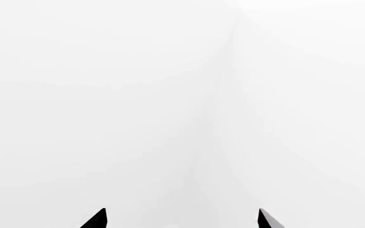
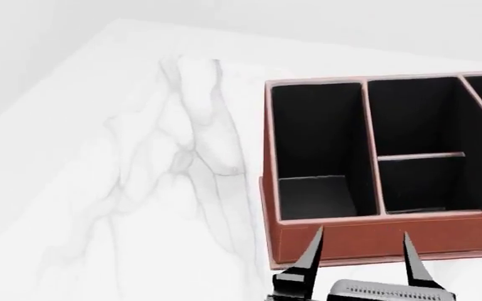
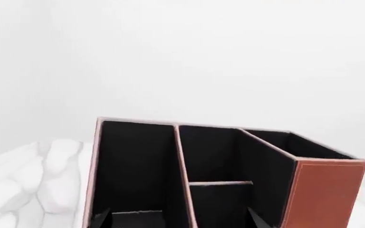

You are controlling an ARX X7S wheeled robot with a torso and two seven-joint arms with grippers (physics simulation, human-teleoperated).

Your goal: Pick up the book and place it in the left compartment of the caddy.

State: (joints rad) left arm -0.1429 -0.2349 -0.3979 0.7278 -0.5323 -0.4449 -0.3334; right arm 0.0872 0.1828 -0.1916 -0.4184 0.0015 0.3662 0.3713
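Note:
The reddish-brown caddy (image 2: 375,241) stands on the marble table, at the right of the head view. Its left compartment (image 2: 312,125) is a long black slot. No book can be seen inside it, nor in the right wrist view (image 3: 135,219). My right gripper (image 2: 361,248) is open and empty, just in front of and above the caddy's near wall; its fingertips (image 3: 254,216) frame the caddy (image 3: 325,190). My left gripper (image 1: 182,213) is open and empty, facing bare white walls, and is out of the head view.
The white marble table (image 2: 140,188) stretches left of the caddy to its far-left edge. The caddy has two shorter divided middle slots (image 2: 417,150) and a taller stepped end at the right. White walls stand behind.

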